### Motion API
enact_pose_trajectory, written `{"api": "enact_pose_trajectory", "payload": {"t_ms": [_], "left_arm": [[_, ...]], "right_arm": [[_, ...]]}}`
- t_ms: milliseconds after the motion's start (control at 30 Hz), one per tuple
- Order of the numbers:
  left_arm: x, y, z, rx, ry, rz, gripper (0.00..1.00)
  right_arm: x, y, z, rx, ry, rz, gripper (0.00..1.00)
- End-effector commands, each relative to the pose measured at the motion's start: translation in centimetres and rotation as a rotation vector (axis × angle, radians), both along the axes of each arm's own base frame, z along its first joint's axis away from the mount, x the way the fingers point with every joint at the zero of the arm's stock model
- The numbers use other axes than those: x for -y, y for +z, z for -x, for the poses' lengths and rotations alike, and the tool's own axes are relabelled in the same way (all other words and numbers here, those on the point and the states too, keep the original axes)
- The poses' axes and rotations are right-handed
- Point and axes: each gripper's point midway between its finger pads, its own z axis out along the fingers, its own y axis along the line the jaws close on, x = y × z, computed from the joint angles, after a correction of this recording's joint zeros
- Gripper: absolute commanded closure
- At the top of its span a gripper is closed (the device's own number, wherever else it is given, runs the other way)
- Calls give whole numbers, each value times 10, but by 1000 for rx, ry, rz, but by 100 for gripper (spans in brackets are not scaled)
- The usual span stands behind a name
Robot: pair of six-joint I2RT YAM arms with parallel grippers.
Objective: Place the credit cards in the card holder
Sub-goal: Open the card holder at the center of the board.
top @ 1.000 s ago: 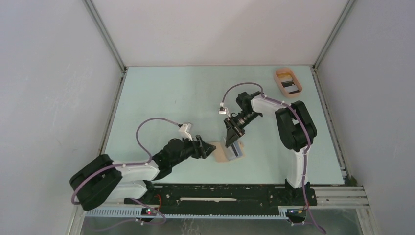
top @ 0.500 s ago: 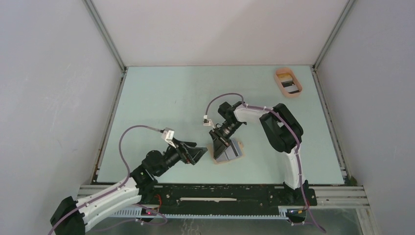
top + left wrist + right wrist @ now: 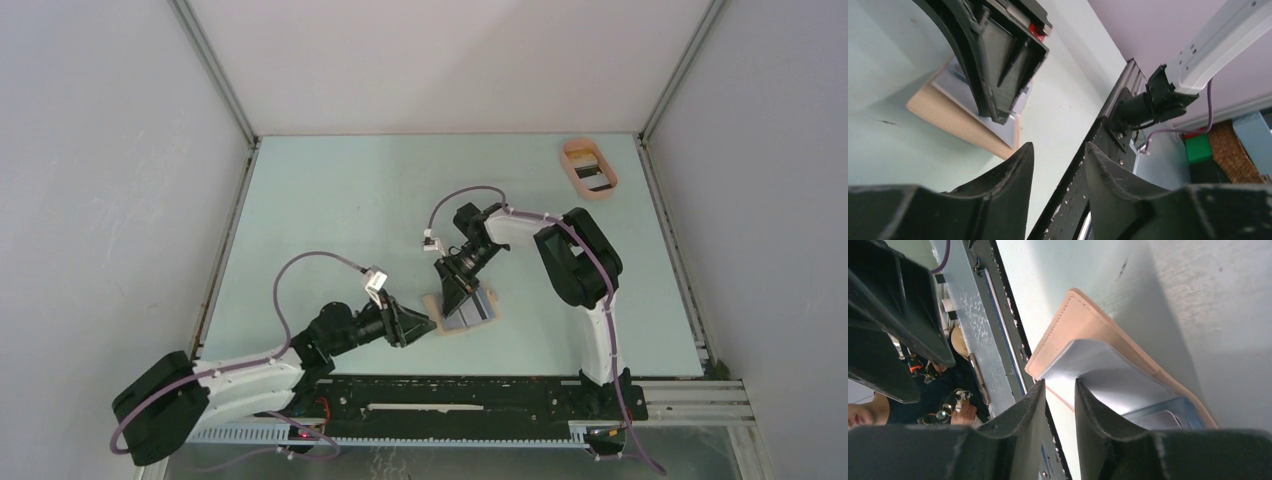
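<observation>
The tan card holder [image 3: 448, 322] lies open near the table's front edge. A grey credit card [image 3: 474, 307] lies on it, and the right wrist view shows a blue card [image 3: 1180, 407] on top of the grey card [image 3: 1098, 370]. My right gripper [image 3: 456, 292] stands over the holder's [image 3: 1083, 315] left side, its jaws a narrow gap apart with nothing between them. My left gripper [image 3: 422, 325] hovers at the holder's left edge, jaws slightly apart and empty. In the left wrist view the holder [image 3: 943, 117] sits just past my fingertips [image 3: 1020, 160].
A peach oval tray [image 3: 570, 165] at the far right corner holds more cards [image 3: 594, 177]. The black base rail [image 3: 450, 395] runs along the near edge, close in front of the holder. Grey walls close in three sides.
The right gripper moved left and down over the holder with the grey card. The left arm drew back toward its base, then came forward again to the holder's left edge.
</observation>
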Motion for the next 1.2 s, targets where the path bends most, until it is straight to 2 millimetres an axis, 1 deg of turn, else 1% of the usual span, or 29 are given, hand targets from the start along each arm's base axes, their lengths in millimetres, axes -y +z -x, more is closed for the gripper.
{"api": "enact_pose_trajectory", "payload": {"t_ms": [0,167,333,500,567,667,800,867,900,1000,1100,1167], "left_arm": [[26,44,0,90,-75,101,55],[39,30,-8,64,-72,46,60],[56,17,-17,46,-78,-10,64],[66,-17,-27,-24,-62,-96,72],[65,-32,-31,-63,-32,-129,75],[59,-53,-36,-123,27,-178,82],[44,-76,-43,-182,113,-254,85],[40,-82,-44,-197,130,-284,86],[37,-84,-47,-195,158,-296,86],[34,-87,-49,-190,170,-311,86],[34,-89,-48,-187,163,-319,85],[36,-88,-48,-181,156,-314,85]], "right_arm": [[1,1,-11,15,-12,3,67],[5,-4,-16,20,-23,22,77],[7,-10,-18,22,-31,44,82],[12,-11,-25,36,-48,54,85],[14,-8,-29,53,-57,55,85],[19,-4,-36,105,-65,65,84],[26,1,-46,200,-67,91,82],[30,7,-50,257,-67,100,81],[32,11,-52,288,-69,105,80],[39,23,-56,377,-71,119,76],[49,21,-57,416,-62,162,71],[55,15,-56,416,-51,199,69]]}}
